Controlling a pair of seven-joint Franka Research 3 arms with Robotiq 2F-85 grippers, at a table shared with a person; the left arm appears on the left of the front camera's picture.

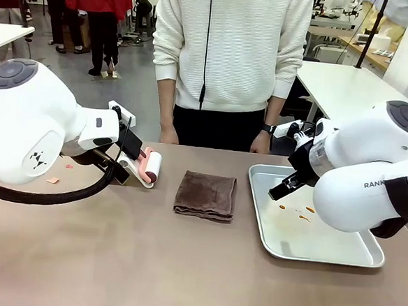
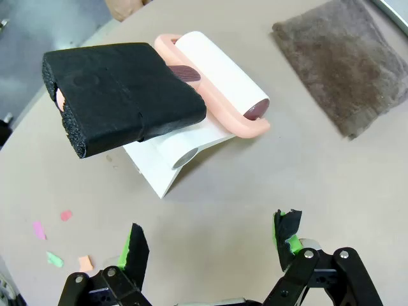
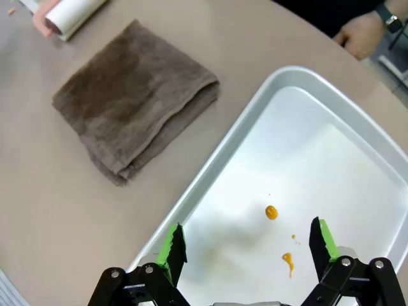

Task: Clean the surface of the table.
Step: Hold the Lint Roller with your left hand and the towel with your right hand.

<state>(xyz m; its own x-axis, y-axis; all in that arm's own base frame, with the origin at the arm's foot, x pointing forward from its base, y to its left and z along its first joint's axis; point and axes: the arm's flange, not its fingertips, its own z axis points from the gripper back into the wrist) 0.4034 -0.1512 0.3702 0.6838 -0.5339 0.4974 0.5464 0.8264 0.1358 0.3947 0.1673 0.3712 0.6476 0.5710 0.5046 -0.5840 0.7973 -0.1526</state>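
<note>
1. Barely started: coloured scraps (image 2: 39, 229) litter the desk (image 1: 111, 272). Lint roller (image 2: 217, 83) sits in its stand and cloth (image 1: 206, 194) lies folded, neither grasped.
2. Left claw (image 2: 211, 237) wide, empty, over the desk near the roller, scraps just beside.
3. Right claw (image 3: 247, 242) wide, empty, above the tray (image 3: 299, 80), with bare desk alongside.

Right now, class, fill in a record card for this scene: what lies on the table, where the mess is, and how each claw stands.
table: brown, holds all below
roller: left side, pink handle
cloth: folded, middle
tray: right side, orange stains inside
scraps: coloured, far left
left claw: open, near roller
right claw: open, over tray
</note>
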